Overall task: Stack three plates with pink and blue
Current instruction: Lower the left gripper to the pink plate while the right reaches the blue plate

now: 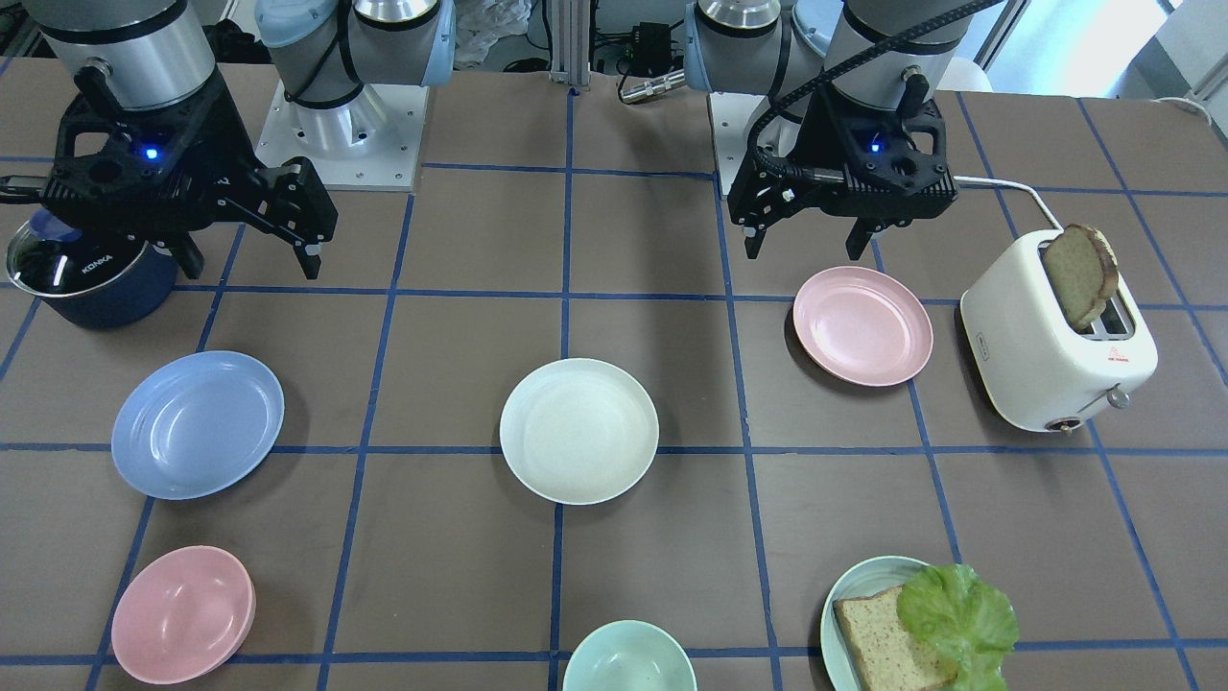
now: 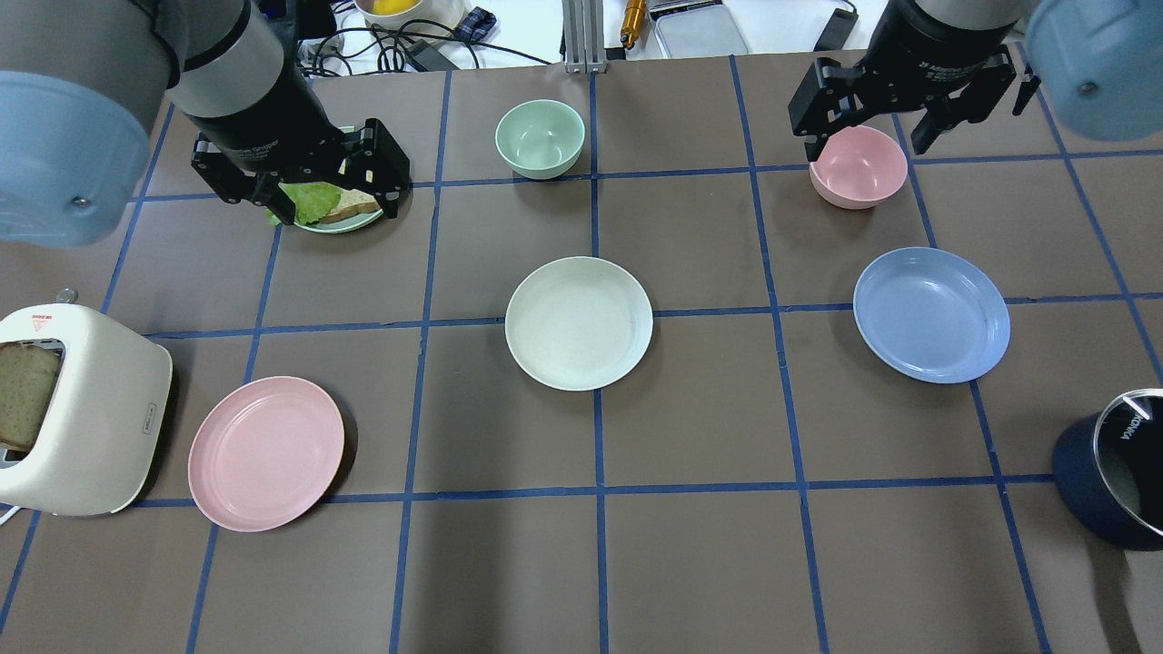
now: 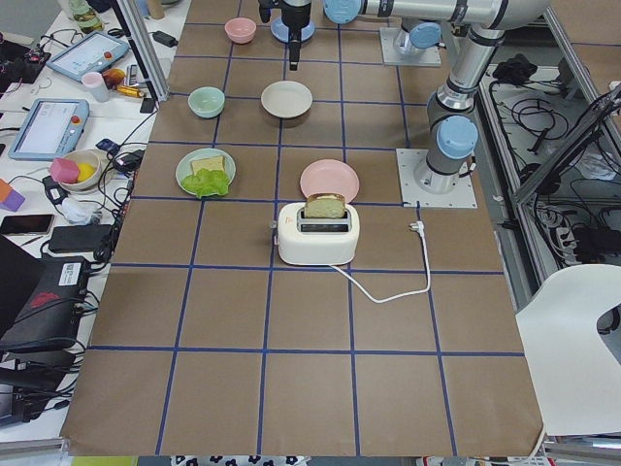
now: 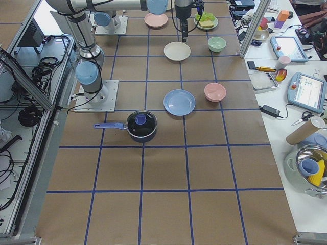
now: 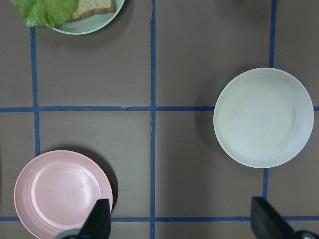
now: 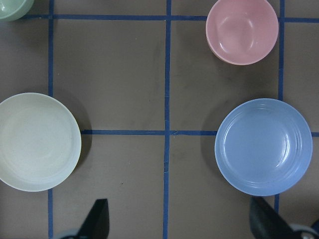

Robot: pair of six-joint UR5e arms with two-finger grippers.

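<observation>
While the left claw (image 1: pixel 806 240) and right claw (image 1: pixel 251 261) hang open and empty, the pink plate (image 1: pixel 862 325), cream plate (image 1: pixel 578 430) and blue plate (image 1: pixel 197 424) lie apart.

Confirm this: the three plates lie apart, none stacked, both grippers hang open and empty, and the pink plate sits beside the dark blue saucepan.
Not quite. The pink plate sits beside the white toaster, not the saucepan, as the overhead view shows. The rest holds: it, the cream-white plate and the blue plate lie apart, unstacked; left gripper and right gripper hang open and empty.
</observation>
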